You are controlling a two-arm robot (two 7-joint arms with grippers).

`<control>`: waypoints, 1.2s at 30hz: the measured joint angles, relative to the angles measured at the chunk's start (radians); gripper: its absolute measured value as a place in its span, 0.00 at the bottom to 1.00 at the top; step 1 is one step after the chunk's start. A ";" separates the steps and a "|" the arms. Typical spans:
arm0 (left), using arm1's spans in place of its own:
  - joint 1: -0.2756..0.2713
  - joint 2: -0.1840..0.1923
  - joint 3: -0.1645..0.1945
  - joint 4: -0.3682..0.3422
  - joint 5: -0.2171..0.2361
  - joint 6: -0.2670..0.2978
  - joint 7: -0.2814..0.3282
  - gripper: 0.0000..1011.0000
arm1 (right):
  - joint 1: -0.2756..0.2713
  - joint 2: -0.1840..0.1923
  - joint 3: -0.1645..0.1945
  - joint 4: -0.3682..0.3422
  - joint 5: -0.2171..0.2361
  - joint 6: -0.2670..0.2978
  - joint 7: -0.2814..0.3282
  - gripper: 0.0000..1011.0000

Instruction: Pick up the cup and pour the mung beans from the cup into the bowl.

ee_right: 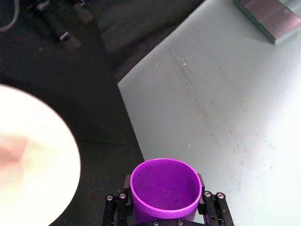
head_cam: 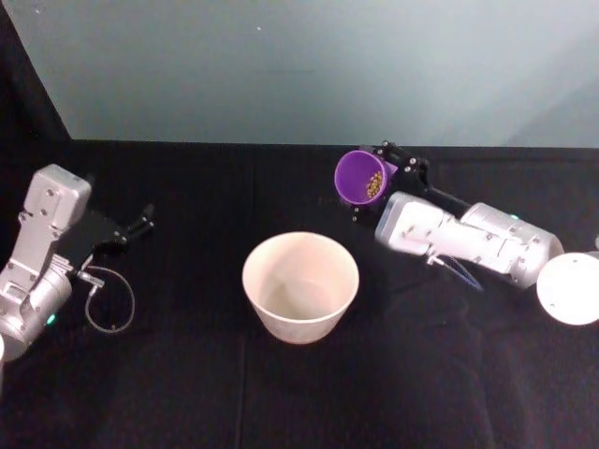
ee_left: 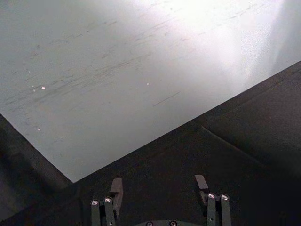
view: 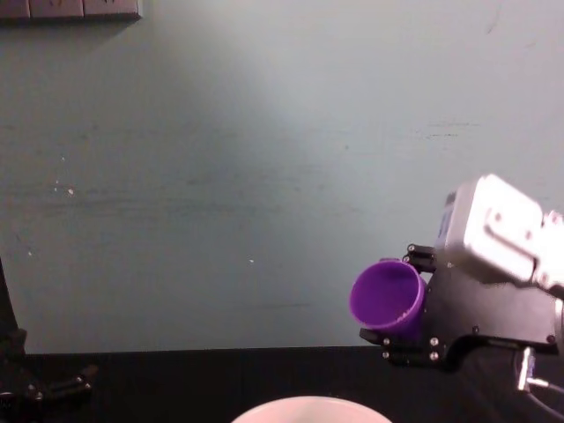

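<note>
- While the right gripper (head_cam: pixel 376 187) clamps the cup (head_cam: pixel 356 176) from both sides, the cup hangs in the air above the black table (head_cam: pixel 187 393), beyond the bowl (head_cam: pixel 300 285) and a little toward the robot's right of it.
- Its long axis is tipped well over, close to level. The base points toward the robot's right and the wide mouth faces left and somewhat up, toward the bowl's side of the table.
- Seen from the chest, the cup (view: pixel 386 296) shows against the pale green wall (view: pixel 220 176), clear above the table's far edge, with its open mouth turned to the left.
- A small heap of mung beans (head_cam: pixel 374 183) lies inside the cup against the lower wall, near the rim; none has been poured yet.
- From the right wrist, the two black fingers (ee_right: pixel 212 203) press against opposite sides of the purple wall just below the rim, and the bowl (ee_right: pixel 33 160) lies off to one side, apart from the cup.
- The bowl stands upright on the table near the middle, mouth up, its pale inner wall in plain sight from the head.
- At the robot's left the other arm rests low over the table, well apart from bowl and cup. The left gripper (ee_left: pixel 159 186) has its fingers spread wide with only dark cloth between them.
</note>
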 joint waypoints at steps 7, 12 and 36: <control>0.000 0.000 0.000 0.000 0.000 0.000 0.000 0.99 | 0.005 0.022 -0.034 -0.028 -0.166 -0.001 -0.048 0.74; 0.000 0.000 0.000 0.000 0.000 0.000 0.000 0.99 | 0.006 0.035 -0.055 -0.050 -0.274 0.004 -0.083 0.74; 0.000 0.000 0.000 0.000 0.000 0.000 0.000 0.99 | 0.007 0.073 -0.136 -0.108 -0.510 0.027 -0.150 0.74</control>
